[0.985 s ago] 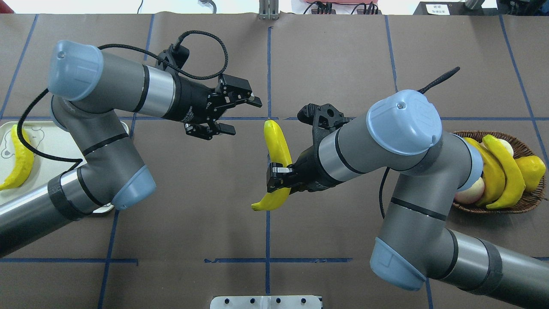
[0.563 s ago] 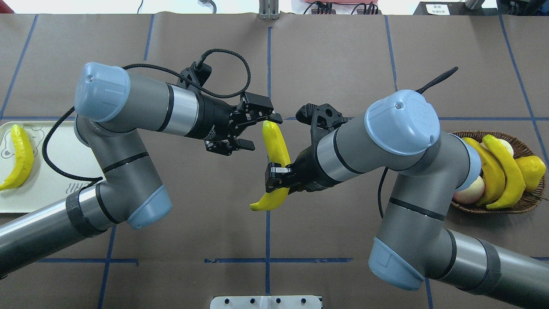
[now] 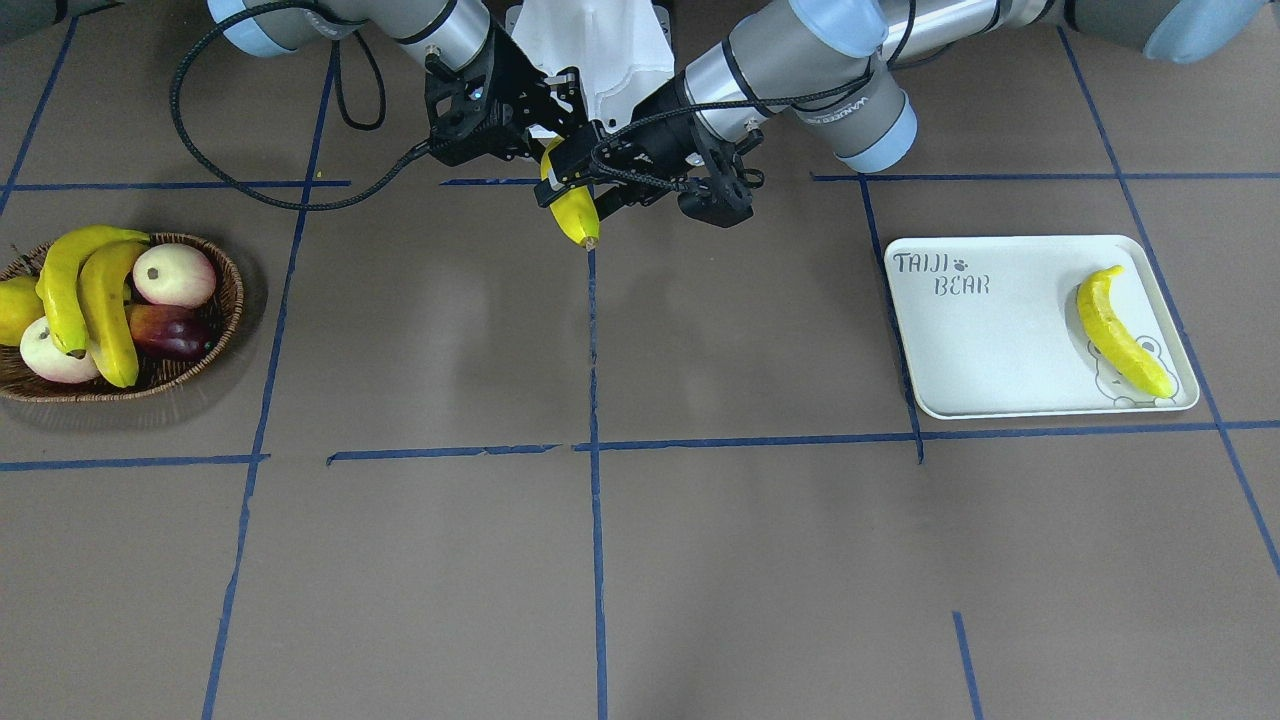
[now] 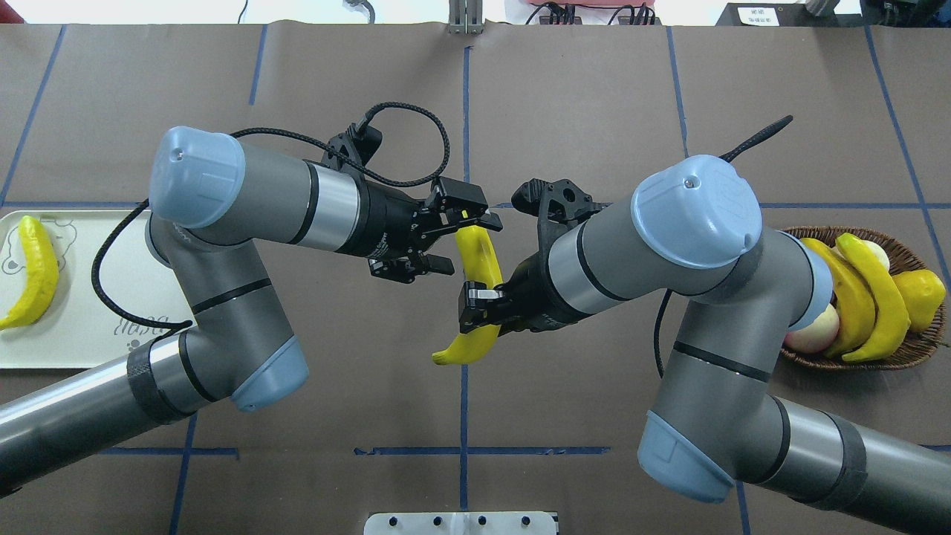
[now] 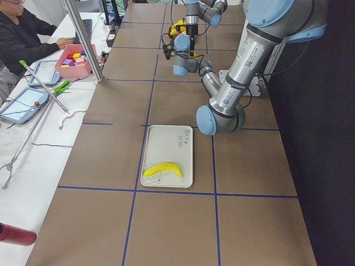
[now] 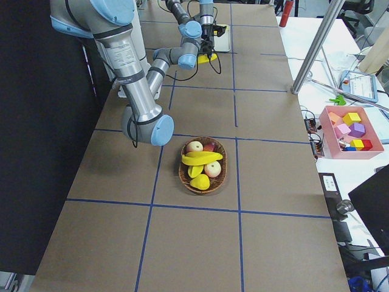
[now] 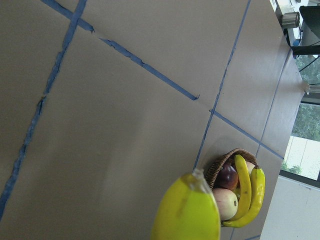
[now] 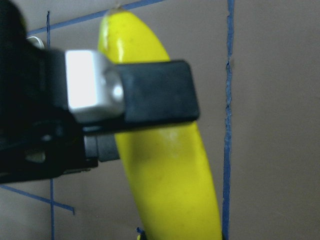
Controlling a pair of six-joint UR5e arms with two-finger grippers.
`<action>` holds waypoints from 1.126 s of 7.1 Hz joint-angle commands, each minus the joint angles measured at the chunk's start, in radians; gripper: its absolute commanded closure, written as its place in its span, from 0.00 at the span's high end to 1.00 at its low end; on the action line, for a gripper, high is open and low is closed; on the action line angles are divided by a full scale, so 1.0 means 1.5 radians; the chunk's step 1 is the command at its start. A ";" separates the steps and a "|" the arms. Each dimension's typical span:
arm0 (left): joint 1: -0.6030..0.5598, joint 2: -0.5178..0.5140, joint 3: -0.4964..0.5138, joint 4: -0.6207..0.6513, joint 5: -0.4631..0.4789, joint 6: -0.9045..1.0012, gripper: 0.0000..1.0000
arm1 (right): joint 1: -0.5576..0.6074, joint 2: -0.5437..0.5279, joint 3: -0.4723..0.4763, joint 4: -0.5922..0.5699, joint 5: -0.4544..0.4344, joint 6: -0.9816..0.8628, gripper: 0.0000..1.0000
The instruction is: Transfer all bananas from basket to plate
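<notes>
My right gripper (image 4: pixel 479 306) is shut on the middle of a banana (image 4: pixel 481 256) and holds it above the table's center. Its finger pad (image 8: pixel 155 92) presses across the banana (image 8: pixel 167 170). My left gripper (image 4: pixel 468 244) is open, its fingers on either side of this banana's upper end, whose tip shows in the left wrist view (image 7: pixel 190 212). One banana (image 4: pixel 33 271) lies on the off-white plate (image 4: pixel 89 312) at the left. Two bananas (image 4: pixel 884 297) lie in the wicker basket (image 4: pixel 891 362) at the right.
The basket also holds pale peach-like fruits (image 3: pixel 172 274), a dark purple fruit (image 3: pixel 165 335) and a yellow lemon-like fruit (image 4: pixel 921 293). Blue tape lines cross the brown table. Both arms' elbows hang over the table's near half.
My left arm has swung right from near the plate to the held banana, and its open fingers now straddle the banana's upper end. My right arm and the banana have stayed still.
</notes>
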 commanded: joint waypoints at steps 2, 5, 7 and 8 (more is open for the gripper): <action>0.005 0.005 -0.004 -0.001 0.003 0.007 0.00 | 0.001 -0.001 0.000 -0.001 0.000 -0.001 0.25; 0.001 0.009 -0.013 0.000 0.000 0.008 0.00 | 0.004 -0.001 0.011 0.000 0.000 0.005 1.00; -0.026 0.031 -0.013 0.003 -0.009 0.020 0.00 | 0.021 -0.003 0.033 0.000 0.004 0.004 1.00; -0.066 0.059 -0.013 0.019 -0.054 0.071 0.00 | 0.036 -0.019 0.070 -0.002 0.008 0.004 1.00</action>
